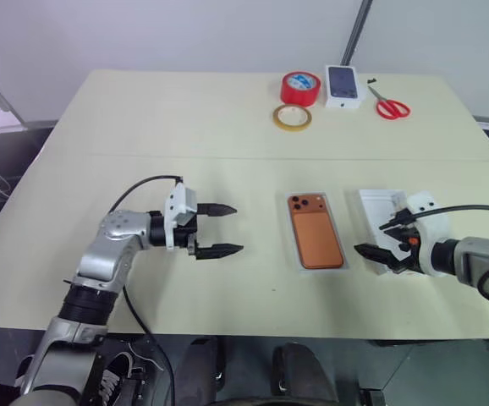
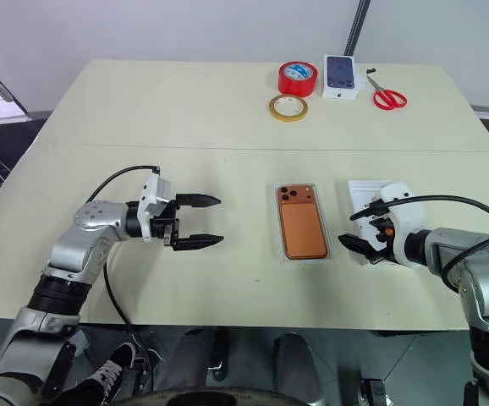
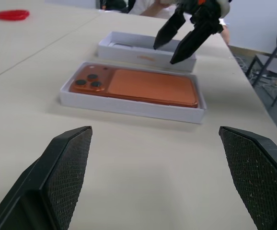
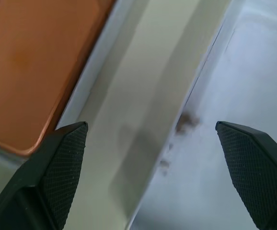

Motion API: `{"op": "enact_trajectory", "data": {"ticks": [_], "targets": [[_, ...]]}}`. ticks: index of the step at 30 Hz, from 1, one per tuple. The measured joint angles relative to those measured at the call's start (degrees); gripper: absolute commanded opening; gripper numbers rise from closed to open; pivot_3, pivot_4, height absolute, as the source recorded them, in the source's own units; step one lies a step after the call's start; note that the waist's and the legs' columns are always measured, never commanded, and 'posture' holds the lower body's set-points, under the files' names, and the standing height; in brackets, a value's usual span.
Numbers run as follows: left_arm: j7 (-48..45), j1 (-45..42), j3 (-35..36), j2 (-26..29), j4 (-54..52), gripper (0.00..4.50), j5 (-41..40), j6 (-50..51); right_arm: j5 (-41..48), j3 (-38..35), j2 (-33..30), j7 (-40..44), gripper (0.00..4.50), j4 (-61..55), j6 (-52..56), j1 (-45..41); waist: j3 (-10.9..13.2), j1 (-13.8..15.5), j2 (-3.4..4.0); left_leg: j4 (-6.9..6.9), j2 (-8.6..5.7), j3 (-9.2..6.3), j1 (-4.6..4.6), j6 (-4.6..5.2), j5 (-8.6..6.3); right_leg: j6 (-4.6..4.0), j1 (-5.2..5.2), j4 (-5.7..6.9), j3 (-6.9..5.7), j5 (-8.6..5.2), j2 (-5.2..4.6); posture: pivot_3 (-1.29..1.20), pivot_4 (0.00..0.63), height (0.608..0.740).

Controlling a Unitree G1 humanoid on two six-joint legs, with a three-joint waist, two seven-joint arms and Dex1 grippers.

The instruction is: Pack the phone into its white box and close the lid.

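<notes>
The orange-copper phone (image 1: 316, 233) lies camera side up inside the shallow white box (image 3: 129, 106) at the middle of the table. Just to its right the white lid (image 1: 371, 207) lies on the table, open side up. My right gripper (image 1: 370, 238) hovers open over the lid's near left edge, next to the box, with nothing between its fingers. In the right wrist view the phone (image 4: 28, 62) and the lid (image 4: 244, 120) lie to either side of a strip of bare table. My left gripper (image 1: 237, 228) is open and empty, left of the box and pointing toward it.
At the table's far side are a red tape roll (image 1: 300, 87), a yellowish tape ring (image 1: 291, 117), a small white box printed with a dark phone (image 1: 343, 85) and red scissors (image 1: 388, 106). A seam crosses the tabletop behind the phone.
</notes>
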Motion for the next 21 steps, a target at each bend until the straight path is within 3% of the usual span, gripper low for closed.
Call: {"op": "enact_trajectory", "data": {"ticks": [12, 16, 21], "targets": [[-0.47, 2.48, 0.64, 0.45, -0.56, 4.45, -0.99, -4.12, 2.15, 4.19, 0.54, -4.08, 4.46, 1.52, 9.26, -8.21, 0.0, 0.08, 0.0, 0.01, 0.0, 0.0, -0.04, 0.02, -0.01, 0.07, -0.02, -0.01, -0.01, 0.04, 0.01, 0.0, 0.15, 0.728], [0.96, 3.55, 0.66, 0.14, -1.6, 4.5, -0.99, -4.25, 2.07, 6.04, 0.61, -5.07, 2.76, 3.21, 9.99, -8.28, 0.0, 0.04, 0.01, 0.03, 0.0, 0.0, -0.05, 0.03, -0.01, 0.07, -0.03, -0.01, -0.01, 0.04, 0.01, 0.0, 0.15, 0.728], [2.45, 4.9, 0.58, -0.13, -4.04, 4.5, -1.0, -4.17, 1.72, 7.15, 0.3, -6.07, 0.13, 4.65, 8.91, -8.27, 0.0, -0.09, 0.01, 0.02, 0.0, 0.0, -0.05, 0.03, -0.01, 0.13, -0.03, -0.01, -0.01, 0.07, 0.02, 0.0, 0.15, 0.728]]}}
